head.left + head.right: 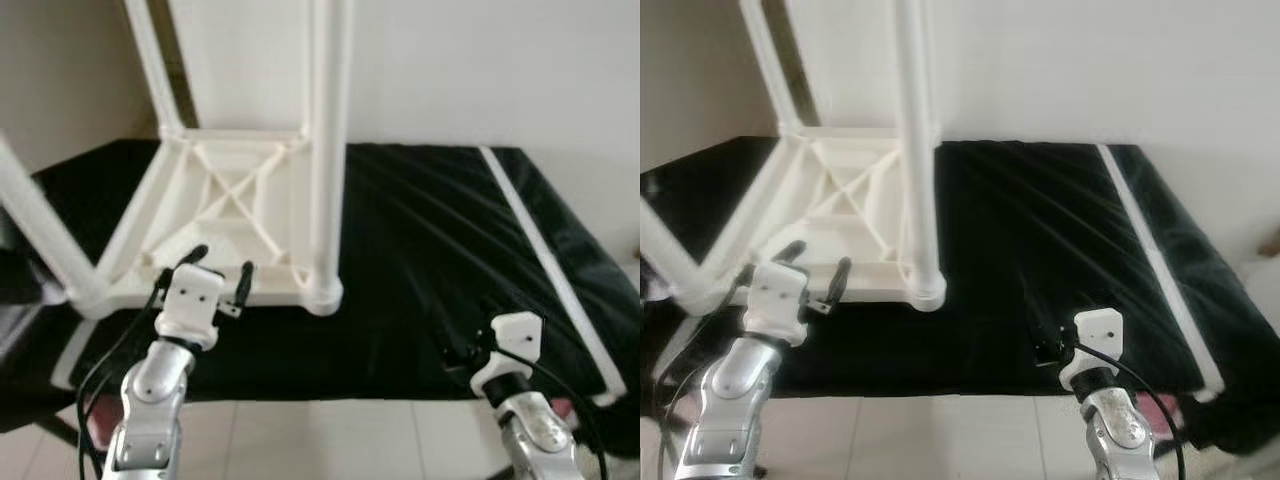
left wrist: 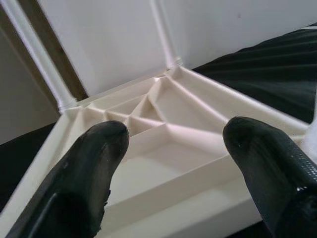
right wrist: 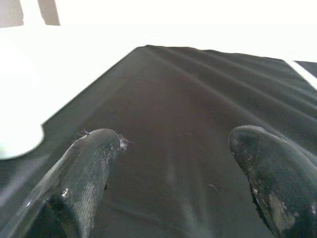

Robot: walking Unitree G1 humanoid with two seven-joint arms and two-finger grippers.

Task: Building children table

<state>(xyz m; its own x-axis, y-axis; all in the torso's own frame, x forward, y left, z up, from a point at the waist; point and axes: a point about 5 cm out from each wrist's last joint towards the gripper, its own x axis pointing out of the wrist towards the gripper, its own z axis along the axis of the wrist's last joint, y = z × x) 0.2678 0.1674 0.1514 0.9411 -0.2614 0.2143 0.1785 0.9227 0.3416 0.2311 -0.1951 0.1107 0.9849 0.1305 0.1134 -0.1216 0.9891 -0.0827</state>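
While assembly looks close to its end, the scene reads as follows:

Left gripper (image 1: 220, 271): fingers spread wide, holding nothing; it hovers just at the near edge of the upturned tabletop, at about 8 o'clock in the left eye view. The left wrist view looks between the two black fingertips (image 2: 96, 148) into the ribbed underside.

Children's table (image 1: 235, 215): white plastic, lying upside down on the black cloth, ribs crossing in an X; it sits at about 10 o'clock in the head views.

Near-right leg (image 1: 328, 150): upright in its corner socket, just beside the left gripper at its 2 o'clock.

Far-left leg (image 1: 150, 55): standing in the back corner, leaning slightly in view.

Near-left leg (image 1: 40, 225): rising from the front-left corner toward 9 o'clock.

Far-right leg (image 2: 163, 29): seated in its socket, as the left wrist view shows.

Right gripper (image 1: 1050, 340): fingers parted wide and empty, over bare cloth at 5 o'clock, well apart from the table.

Black cloth (image 1: 440, 240): covers the work surface, with a white stripe (image 1: 540, 250) running along its right side.

Progress: all four legs appear fitted; what likely remains is checking them for tightness and turning the table upright.

Writing: no brand, label or lettering can be read on any part.
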